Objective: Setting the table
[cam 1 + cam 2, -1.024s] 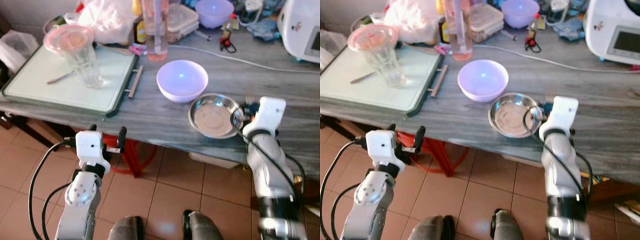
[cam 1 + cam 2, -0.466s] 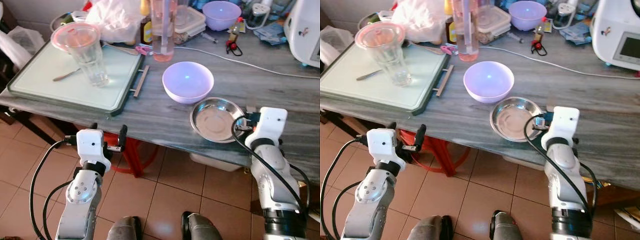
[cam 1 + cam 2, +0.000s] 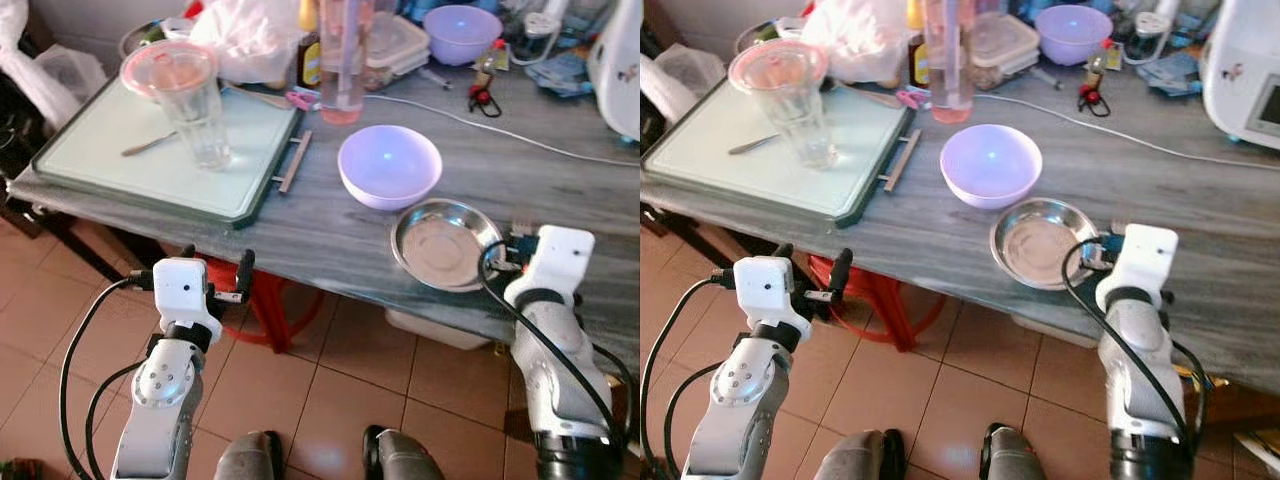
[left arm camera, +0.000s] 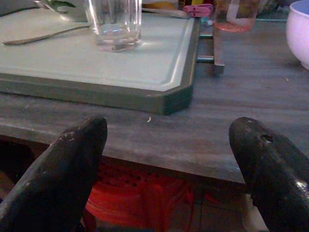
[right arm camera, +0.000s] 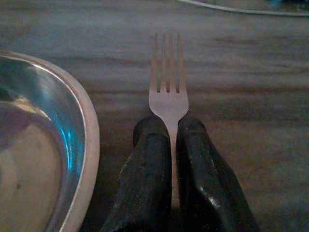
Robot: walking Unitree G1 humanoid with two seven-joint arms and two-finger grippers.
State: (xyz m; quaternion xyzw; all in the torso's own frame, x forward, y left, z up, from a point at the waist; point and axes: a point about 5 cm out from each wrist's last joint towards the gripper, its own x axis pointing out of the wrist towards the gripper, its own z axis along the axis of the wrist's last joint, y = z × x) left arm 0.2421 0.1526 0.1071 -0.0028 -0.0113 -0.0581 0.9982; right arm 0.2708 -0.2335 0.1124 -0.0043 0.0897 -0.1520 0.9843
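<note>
The right gripper (image 5: pixel 169 130) was closed on a fork (image 5: pixel 167 82), its two black fingers (image 5: pixel 147 159) pressed against either side of the handle, with the tines projecting forward just above the grey table (image 3: pixel 330 235). The fork sat just beside the rim of a steel dish (image 3: pixel 445 243), on the dish's right; whether the tines touched the table could not be told. The right arm reached the table's near edge at that spot.

The left gripper (image 4: pixel 169 159) was spread wide and held nothing. It hung slightly above table height, just in front of the near edge, in front of a green-rimmed tray (image 3: pixel 90 150), above the tiled floor (image 3: pixel 320 390).

On the table, a lilac bowl (image 3: pixel 389 165) stood just behind the steel dish. The tray carried a clear glass (image 3: pixel 205 125) and a spoon (image 3: pixel 150 145). A pink tumbler (image 3: pixel 343 60) stood beyond the tray's handle. A second lilac bowl (image 3: pixel 463 20) and a white cable (image 3: pixel 500 130) lay farther back.
</note>
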